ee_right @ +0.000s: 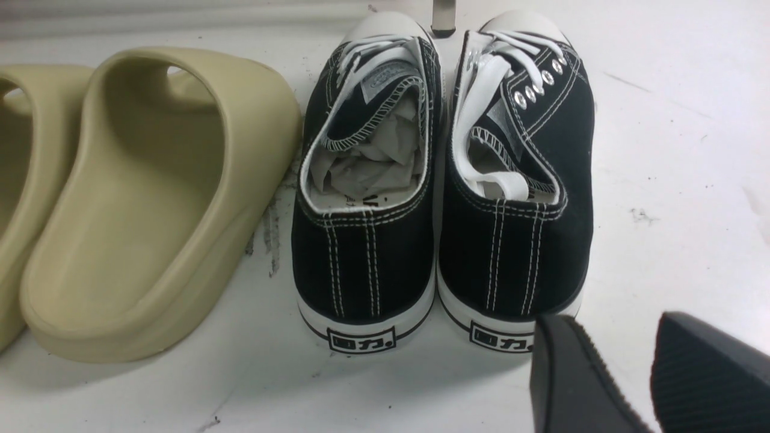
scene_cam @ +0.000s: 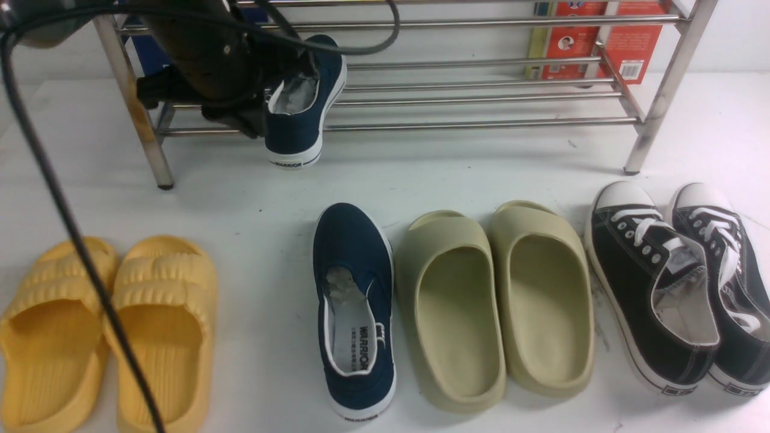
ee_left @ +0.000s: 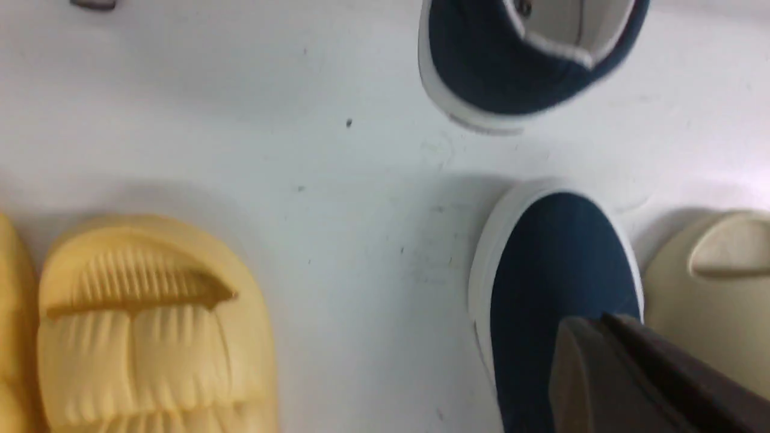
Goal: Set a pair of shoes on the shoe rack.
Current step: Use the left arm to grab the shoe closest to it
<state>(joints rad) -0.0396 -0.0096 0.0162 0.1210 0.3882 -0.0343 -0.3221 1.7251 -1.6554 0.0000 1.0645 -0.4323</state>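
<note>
One navy shoe [scene_cam: 299, 105] leans tilted on the lower bars of the steel shoe rack [scene_cam: 481, 96], toe towards the back, heel hanging over the front bar. My left arm is close at its left side. In the left wrist view its heel [ee_left: 511, 72] shows apart from my left gripper [ee_left: 592, 329], which is shut with nothing between the fingers. The second navy shoe [scene_cam: 355, 307] lies flat on the white table, and its toe [ee_left: 559, 264] is under the left fingers. My right gripper [ee_right: 625, 337] stands open just behind the heels of the black sneakers.
Yellow slides [scene_cam: 108, 331] lie at the front left. Olive slides [scene_cam: 499, 300] lie right of the second navy shoe, and black lace-up sneakers [scene_cam: 674, 282] at the far right. A red box [scene_cam: 625, 42] stands behind the rack. A black cable [scene_cam: 60, 210] crosses the left foreground.
</note>
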